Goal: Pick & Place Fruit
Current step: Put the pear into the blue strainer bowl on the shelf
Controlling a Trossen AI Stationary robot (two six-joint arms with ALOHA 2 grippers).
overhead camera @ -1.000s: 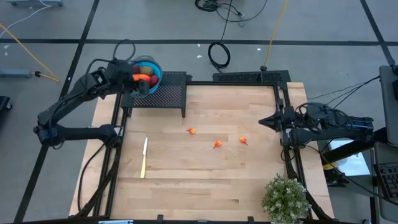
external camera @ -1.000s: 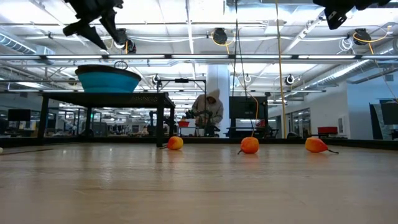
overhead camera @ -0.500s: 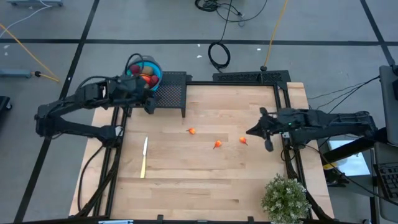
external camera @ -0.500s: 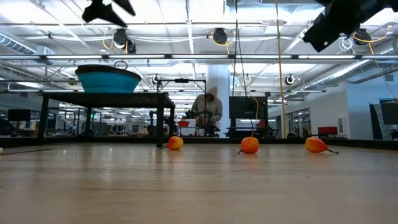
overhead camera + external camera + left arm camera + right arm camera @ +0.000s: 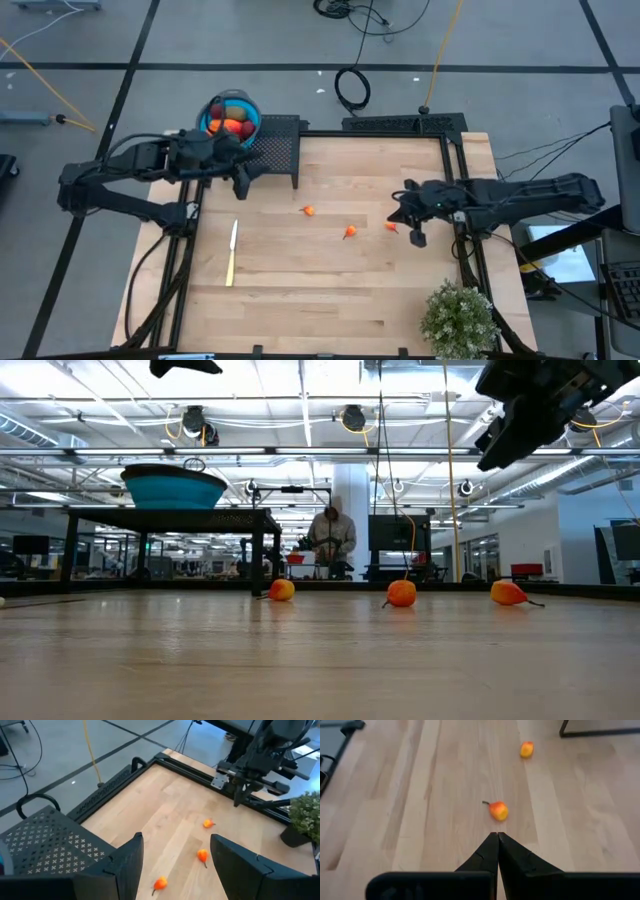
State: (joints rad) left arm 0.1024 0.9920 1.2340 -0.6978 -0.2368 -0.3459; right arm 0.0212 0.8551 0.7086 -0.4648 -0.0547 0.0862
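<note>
Three small orange fruit (image 5: 308, 210) (image 5: 349, 232) (image 5: 391, 226) lie apart on the wooden table (image 5: 330, 290). The low view shows them in a row (image 5: 282, 589) (image 5: 402, 593) (image 5: 509, 593). More fruit, red, orange and green, fills the blue bowl (image 5: 247, 104) on a dark perforated stand (image 5: 272, 148) at the far left. My left gripper (image 5: 240, 182) (image 5: 172, 870) hangs open and empty at the stand's near left edge. My right gripper (image 5: 412, 232) (image 5: 496, 837) is shut and empty, above the table beside the rightmost fruit, pointing at two others (image 5: 498, 811) (image 5: 526, 749).
A slim pale knife (image 5: 232, 252) lies on the table's left half. A potted plant (image 5: 458, 318) stands at the near right corner. A dark frame (image 5: 455, 150) runs along the table's edges. A person (image 5: 332, 540) is far back in the room.
My left gripper has swung from above the bowl toward the table's near edge, off the stand, rolling as it went and staying open. My right gripper has come in from the right edge toward the left and downward, toward the rightmost orange fruit, staying shut. The fruit has not moved.
</note>
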